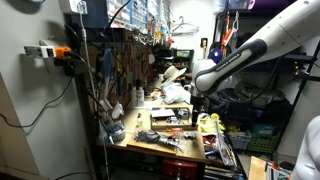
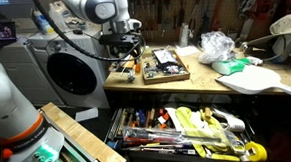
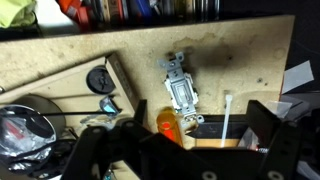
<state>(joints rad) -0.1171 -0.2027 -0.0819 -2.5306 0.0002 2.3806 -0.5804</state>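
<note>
1. Wrist view: an electrical switch [image 3: 180, 85] with a pale toggle body and metal straps is seen lying flat on a wooden board [image 3: 235, 50], near the middle of the picture.
2. The switch is found just ahead of the gripper [image 3: 186, 138], above the gap between the two dark fingers [image 3: 100, 150]; it is not touched by either.
3. The fingers are spread wide, and nothing is held between them.
4. An orange piece [image 3: 168, 124] is seen just below the switch, but the way down to the switch is clear.
5. A thin white tie [image 3: 226, 112] is laid beside the orange piece, close to one finger.
6. A round black dial [image 3: 100, 80] is set inside a shallow open box, by its corner, apart from the switch.
7. In both exterior views the gripper [image 2: 124, 55] [image 1: 197, 100] is held low over the cluttered workbench, at the end of the board [image 2: 175, 75].
8. An open drawer [image 2: 188, 129] [image 1: 225, 150] crowded with hand tools is shown below the bench top.
9. A crumpled plastic bag [image 2: 217, 45] is seen further along the bench, well apart from the gripper.
</note>
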